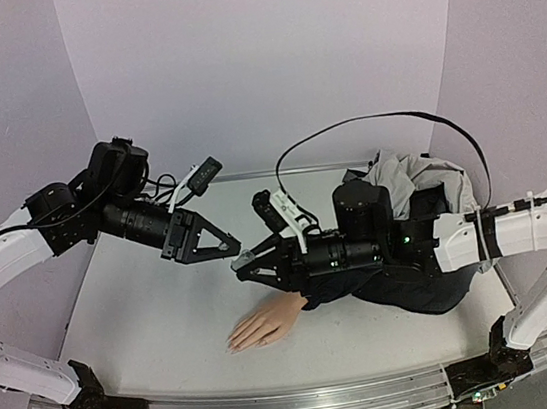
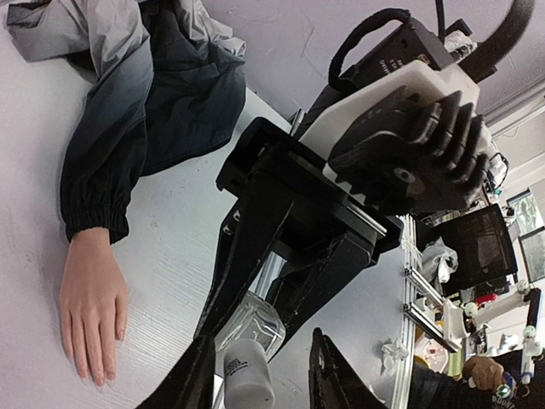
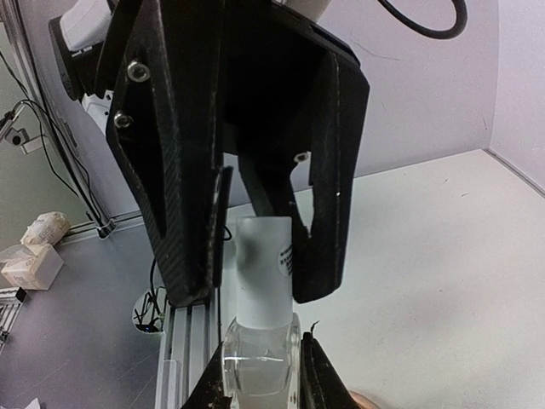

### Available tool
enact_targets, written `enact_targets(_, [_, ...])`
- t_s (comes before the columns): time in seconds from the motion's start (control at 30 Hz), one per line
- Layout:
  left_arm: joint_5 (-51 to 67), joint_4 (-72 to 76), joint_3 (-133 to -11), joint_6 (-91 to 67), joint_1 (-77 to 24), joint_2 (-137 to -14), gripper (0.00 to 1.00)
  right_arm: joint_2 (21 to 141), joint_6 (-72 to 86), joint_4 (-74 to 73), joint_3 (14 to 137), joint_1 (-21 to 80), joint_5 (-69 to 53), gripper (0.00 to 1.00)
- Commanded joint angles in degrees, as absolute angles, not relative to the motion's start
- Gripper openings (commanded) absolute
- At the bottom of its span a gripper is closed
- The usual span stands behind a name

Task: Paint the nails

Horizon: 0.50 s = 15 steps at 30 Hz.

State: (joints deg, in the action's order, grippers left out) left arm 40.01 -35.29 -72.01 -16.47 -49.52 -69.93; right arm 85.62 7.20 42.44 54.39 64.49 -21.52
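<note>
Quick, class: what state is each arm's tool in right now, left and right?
Left tool: open, its fingers either side of the white cap.
Right tool: closed on the clear glass bottle.

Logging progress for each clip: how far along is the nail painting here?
Done: the right gripper holds the clear bottle off the table. In hand: the left gripper has its open fingers straddling the white cap, which is still on. Left: uncapping and all painting; the nails on the mannequin hand look bare, though they are small.
</note>
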Motion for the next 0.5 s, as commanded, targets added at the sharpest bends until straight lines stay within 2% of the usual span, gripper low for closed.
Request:
enact_targets(0.0, [41.36,-35.96,-75.34,-15.37,-49.67,-70.33,0.33,85.61,6.33,45.51,57.44,64.47,-19.59,0.0])
enact_targets(0.17, [40.07,-37.18,-75.28,-14.54,-49.64,-70.47,0.14,85.91,6.67,45.26,57.39,64.47,-16.35,0.0])
enact_targets(0.3, [33.72,-39.45,-75.4,-13.9,-49.58,-70.2,0.04,86.35,7.42,44.07,57.03,64.44,-9.32,0.02])
enact_targets(0.33, [30.44,-40.56,-75.64,-14.0,-49.41,-70.22,0.02,86.39,7.65,43.57,56.85,64.48,-6.95,0.08])
enact_targets(0.37, [26.0,-41.9,-75.79,-14.47,-49.02,-70.41,0.0,86.51,8.16,43.0,56.53,64.43,-3.96,0.21])
enact_targets(0.47, [14.04,-45.88,-75.27,-17.74,-45.21,-71.51,0.0,87.21,10.3,39.88,55.9,64.48,4.9,0.71])
